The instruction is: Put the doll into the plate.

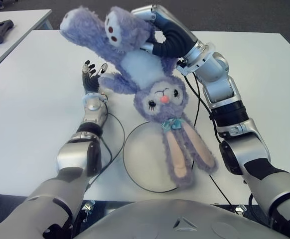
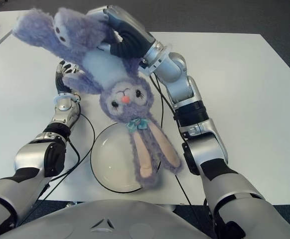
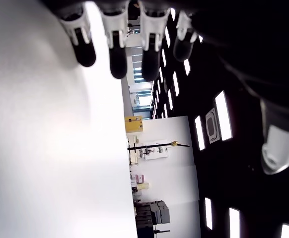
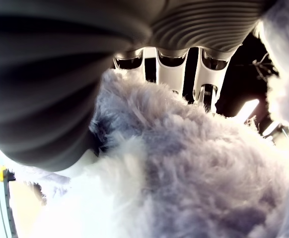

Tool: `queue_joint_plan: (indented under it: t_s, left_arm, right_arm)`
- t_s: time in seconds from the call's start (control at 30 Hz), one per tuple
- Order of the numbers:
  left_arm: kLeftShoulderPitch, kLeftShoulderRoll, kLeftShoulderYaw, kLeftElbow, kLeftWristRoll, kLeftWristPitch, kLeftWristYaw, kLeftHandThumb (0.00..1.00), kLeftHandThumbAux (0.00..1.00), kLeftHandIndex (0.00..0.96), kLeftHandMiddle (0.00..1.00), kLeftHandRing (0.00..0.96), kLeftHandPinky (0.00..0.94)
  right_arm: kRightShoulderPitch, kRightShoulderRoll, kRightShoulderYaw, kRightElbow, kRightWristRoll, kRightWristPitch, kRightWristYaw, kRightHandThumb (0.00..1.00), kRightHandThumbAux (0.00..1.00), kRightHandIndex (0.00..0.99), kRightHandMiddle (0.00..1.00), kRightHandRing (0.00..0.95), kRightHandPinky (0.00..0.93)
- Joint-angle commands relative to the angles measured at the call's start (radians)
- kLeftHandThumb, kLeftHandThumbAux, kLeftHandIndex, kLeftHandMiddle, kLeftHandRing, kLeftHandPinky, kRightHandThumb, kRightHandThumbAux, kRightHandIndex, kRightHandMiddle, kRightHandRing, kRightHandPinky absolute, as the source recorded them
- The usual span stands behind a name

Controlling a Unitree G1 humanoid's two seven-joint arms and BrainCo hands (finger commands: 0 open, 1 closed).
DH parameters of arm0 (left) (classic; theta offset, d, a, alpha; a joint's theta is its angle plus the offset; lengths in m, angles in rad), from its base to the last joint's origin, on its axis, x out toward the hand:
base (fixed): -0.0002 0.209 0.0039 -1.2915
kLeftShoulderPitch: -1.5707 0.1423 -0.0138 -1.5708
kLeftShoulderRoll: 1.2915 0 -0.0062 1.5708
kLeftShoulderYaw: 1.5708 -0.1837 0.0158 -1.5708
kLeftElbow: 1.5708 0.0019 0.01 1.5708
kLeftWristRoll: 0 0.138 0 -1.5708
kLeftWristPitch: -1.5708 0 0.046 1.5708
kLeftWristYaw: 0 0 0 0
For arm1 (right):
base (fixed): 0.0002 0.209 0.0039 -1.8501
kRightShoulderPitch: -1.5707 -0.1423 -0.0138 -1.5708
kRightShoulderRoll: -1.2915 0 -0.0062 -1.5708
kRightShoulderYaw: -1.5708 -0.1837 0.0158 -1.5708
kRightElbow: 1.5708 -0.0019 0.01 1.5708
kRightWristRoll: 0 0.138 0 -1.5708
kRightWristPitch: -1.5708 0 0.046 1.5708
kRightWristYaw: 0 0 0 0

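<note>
**Doll inverted above plate: release risk**

I judged the main hazard to be an off-centre drop: the right hand (image 1: pixel 157 37) had its fingers clamped round the doll (image 1: pixel 145 79) at the body, high above the table (image 1: pixel 30 104). Its long ears hung over the plate (image 1: pixel 140 159), one past the rim, so it could tip out. The long axis ran feet-up, head-down, toward me. The left hand (image 1: pixel 91 74) showed beside the doll, fingers spread, holding nothing.
</note>
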Motion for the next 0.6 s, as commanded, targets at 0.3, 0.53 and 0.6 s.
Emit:
queue_joint_plan:
  t_s: [0.3,0.53,0.6]
  left_arm:
    - [0.188,-0.112,-0.015,0.147,0.009,0.159,0.001,0.0,0.528,0.104,0.176,0.147,0.132]
    - [0.19,-0.112,-0.012,0.147,0.006,0.155,-0.001,0.0,0.512,0.102,0.175,0.146,0.133]
    - [0.19,-0.112,-0.012,0.147,0.006,0.153,-0.001,0.0,0.513,0.101,0.174,0.146,0.131]
  right_arm:
    - [-0.076,-0.061,-0.06,-0.013,0.022,-0.036,-0.015,0.72,0.71,0.441,0.865,0.861,0.874]
    - [-0.066,-0.072,-0.069,-0.066,0.014,0.019,-0.014,0.723,0.708,0.441,0.86,0.861,0.874]
    - [-0.061,-0.071,-0.073,-0.082,0.009,0.029,-0.023,0.723,0.708,0.442,0.85,0.855,0.861]
